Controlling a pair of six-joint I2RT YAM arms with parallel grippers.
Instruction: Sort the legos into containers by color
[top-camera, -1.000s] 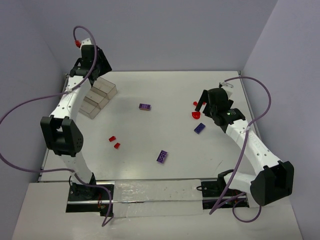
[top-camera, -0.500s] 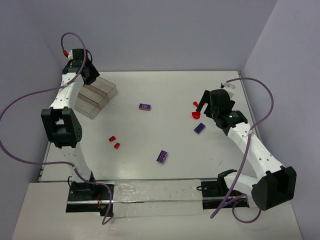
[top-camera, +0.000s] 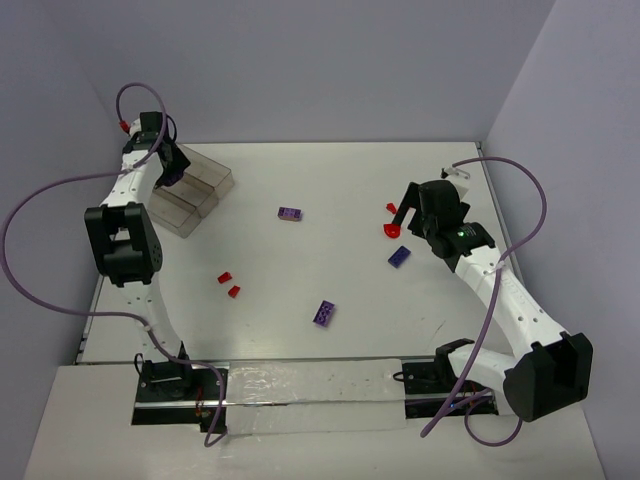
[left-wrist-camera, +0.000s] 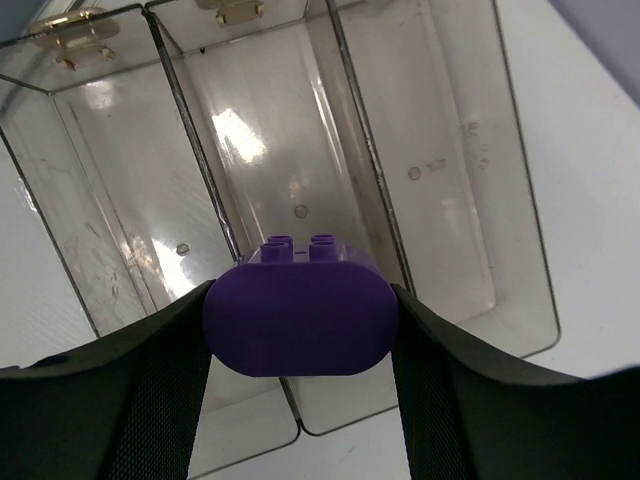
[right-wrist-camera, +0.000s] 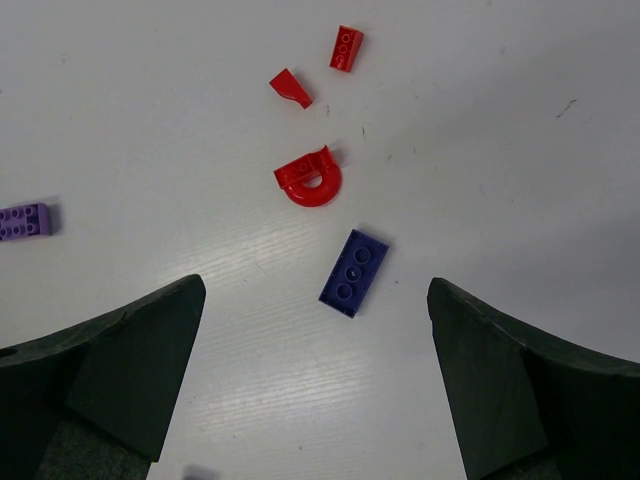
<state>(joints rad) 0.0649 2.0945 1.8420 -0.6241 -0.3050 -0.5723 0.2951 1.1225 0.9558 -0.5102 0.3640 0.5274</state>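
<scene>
Pale lavender walls close in a white bench (top-camera: 300, 260) that carries everything. One purple plastic brick with rounded ends (left-wrist-camera: 300, 320), two studs showing on top, is clenched between the black fingers (left-wrist-camera: 150, 390) of the left claw (left-wrist-camera: 300, 340). It hangs over the clear brownish plastic tray (left-wrist-camera: 350, 130) with inner dividers. In the left wrist view the brick sits before the middle of three compartments and overlaps the divider on that compartment's left. Whether it touches the tray cannot be told.

From above, the tray stands at the bench's far left corner, with the left claw at its left end. Nearest, to the tray's right, lies a purple studded rectangular brick (top-camera: 291, 213). Toward the arm bases from the tray lie two small red pieces (top-camera: 225, 277), just beside each other. Further that way and rightward is a second purple studded brick (top-camera: 324, 313).

Well apart from the tray, across the bench to its right, a red rounded piece (right-wrist-camera: 310, 180) lies near a dark purple flat brick (right-wrist-camera: 354, 272). A red wedge (right-wrist-camera: 291, 88) and a red studded bit (right-wrist-camera: 346, 48) lie beyond them.

The right claw (right-wrist-camera: 320, 370) hovers over this cluster, released, its jaws spread wide with nothing between them. Purple cables (top-camera: 40, 215) loop off both white arms (top-camera: 510, 300).
</scene>
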